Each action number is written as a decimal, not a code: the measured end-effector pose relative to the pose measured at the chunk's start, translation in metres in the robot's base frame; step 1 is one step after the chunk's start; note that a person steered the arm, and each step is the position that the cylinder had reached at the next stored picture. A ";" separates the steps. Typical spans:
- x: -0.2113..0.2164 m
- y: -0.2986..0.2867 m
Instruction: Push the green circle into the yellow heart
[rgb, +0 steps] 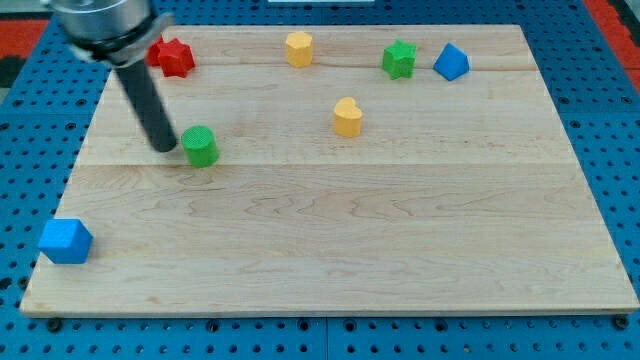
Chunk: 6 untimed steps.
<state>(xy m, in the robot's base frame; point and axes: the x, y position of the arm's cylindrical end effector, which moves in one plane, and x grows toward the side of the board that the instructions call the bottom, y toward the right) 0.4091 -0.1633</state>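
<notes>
The green circle (200, 146) sits on the wooden board at the view's left of centre. The yellow heart (347, 117) stands to its right and a little toward the view's top, well apart from it. My tip (164, 148) rests on the board just left of the green circle, very close to or touching its left side. The dark rod slants up to the view's top left.
A red star (172, 56) lies at the top left, just right of the arm. A yellow hexagon (298, 48), a green star (399, 59) and a blue block (451, 62) line the top. A blue cube (66, 241) sits at the board's (330, 250) bottom left edge.
</notes>
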 end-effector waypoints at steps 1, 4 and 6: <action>-0.013 0.076; 0.018 0.049; 0.011 0.133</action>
